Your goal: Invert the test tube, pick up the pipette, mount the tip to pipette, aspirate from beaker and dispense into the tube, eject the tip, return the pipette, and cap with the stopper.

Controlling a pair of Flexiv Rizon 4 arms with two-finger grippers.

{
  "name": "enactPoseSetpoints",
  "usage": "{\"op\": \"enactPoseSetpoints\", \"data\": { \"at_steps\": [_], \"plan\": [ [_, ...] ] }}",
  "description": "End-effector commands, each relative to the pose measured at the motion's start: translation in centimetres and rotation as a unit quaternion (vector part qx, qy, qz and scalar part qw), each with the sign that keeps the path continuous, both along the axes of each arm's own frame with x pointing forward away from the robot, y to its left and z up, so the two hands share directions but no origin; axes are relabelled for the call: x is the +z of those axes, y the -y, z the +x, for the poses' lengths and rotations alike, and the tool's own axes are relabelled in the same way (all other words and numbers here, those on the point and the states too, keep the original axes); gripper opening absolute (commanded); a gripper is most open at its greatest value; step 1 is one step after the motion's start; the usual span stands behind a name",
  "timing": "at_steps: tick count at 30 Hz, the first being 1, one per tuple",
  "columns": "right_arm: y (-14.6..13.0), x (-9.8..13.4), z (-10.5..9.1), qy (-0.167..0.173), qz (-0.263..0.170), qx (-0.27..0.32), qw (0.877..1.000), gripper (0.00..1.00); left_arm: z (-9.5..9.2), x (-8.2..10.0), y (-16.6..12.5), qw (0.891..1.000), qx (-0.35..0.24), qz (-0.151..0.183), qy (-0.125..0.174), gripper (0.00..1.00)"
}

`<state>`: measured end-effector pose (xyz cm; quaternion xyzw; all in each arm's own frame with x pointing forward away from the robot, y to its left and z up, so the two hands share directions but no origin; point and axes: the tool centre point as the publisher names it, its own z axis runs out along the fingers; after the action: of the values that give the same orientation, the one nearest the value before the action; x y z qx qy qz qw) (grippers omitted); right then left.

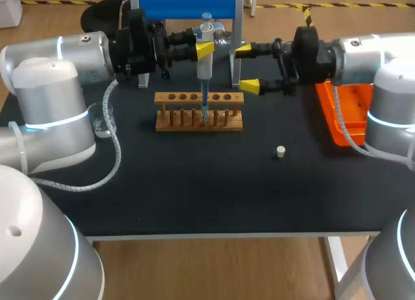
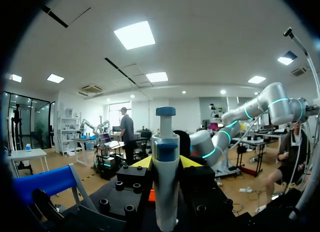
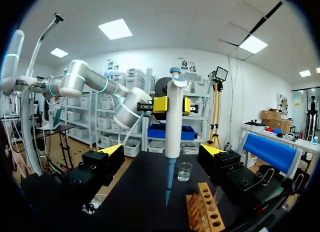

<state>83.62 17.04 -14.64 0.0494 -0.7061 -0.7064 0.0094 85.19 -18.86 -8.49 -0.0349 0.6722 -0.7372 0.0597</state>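
Observation:
My left gripper is shut on a white pipette and holds it upright over the wooden rack. Its blue tip points down at the rack's front side. In the right wrist view the blue tip hangs beside the rack, apart from the glass test tube standing in it. My right gripper stands open just right of the pipette, one finger on each side of the pipette in its own view. The beaker sits at the left, the white stopper front right.
A blue pipette stand rises behind the rack. An orange tray lies at the table's right edge under my right arm. A coiled cable trails across the mat from my left arm.

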Motion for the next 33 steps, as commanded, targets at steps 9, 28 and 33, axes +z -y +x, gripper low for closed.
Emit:
{"op": "enactPoseSetpoints", "data": {
  "at_steps": [9, 28, 33],
  "plan": [
    [-3.5, 0.8, 0.0, -0.009, 0.004, 0.010, 1.000, 0.97, 0.0, 0.0, 0.1, 1.000, 0.000, 0.000, 0.001, 0.00],
    [-5.9, 1.3, 1.0, -0.008, -0.006, 0.007, 1.000, 0.81, 0.0, 0.0, 0.1, 1.000, 0.000, 0.000, 0.001, 0.00],
    [-6.5, 1.5, 1.2, -0.005, -0.007, 0.011, 1.000, 0.78, 0.0, 0.0, 0.1, 1.000, 0.000, 0.000, 0.001, 0.00]
  ]
}}
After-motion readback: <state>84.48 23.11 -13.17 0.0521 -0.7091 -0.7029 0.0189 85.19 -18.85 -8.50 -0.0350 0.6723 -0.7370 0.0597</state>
